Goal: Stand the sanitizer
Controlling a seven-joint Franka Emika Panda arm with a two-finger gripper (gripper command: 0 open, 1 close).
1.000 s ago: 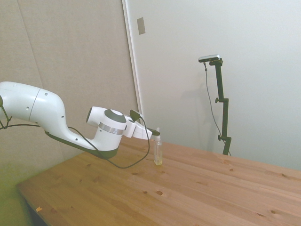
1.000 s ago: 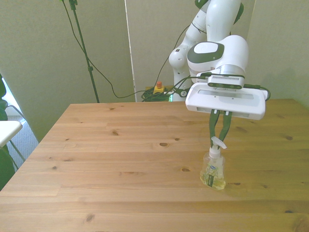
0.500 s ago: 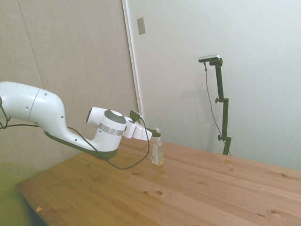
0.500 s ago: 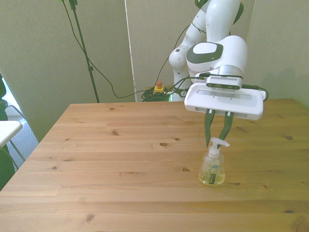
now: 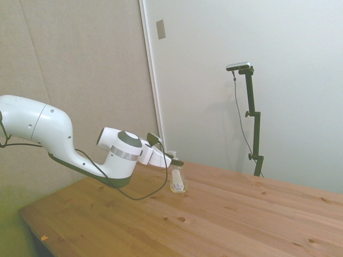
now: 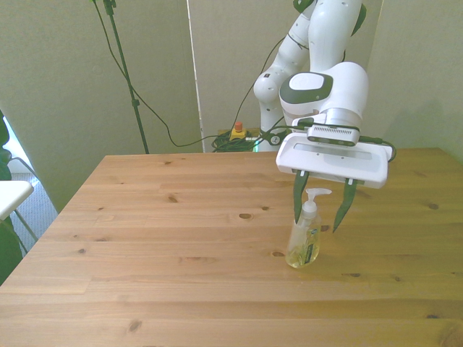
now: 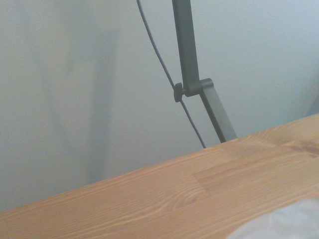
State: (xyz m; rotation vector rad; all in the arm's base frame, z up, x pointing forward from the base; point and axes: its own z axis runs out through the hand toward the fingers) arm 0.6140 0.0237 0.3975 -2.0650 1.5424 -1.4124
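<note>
though bunched from the side, frontally tool [image 6: 323, 215] fingers spread, straddling upright sanitizer [image 6: 304, 241]

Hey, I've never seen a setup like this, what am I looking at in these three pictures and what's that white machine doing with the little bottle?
The white machine is a robot arm. At its end is a hand with two thin dark fingers. The three pictures show one moment from three cameras. One stands off to the side of the table, one faces the robot from across it, and one sits on the robot's wrist. That last one is blurry and shows the wooden table, a wall and a dark stand with a cable.

On the table stands one thing, a small clear sanitizer bottle with yellowish liquid and a white pump. It is upright, resting on its base. The fingers are spread apart on either side of its neck, so nothing is held now. One finger is close to the pump; whether it touches, I cannot tell.
</note>
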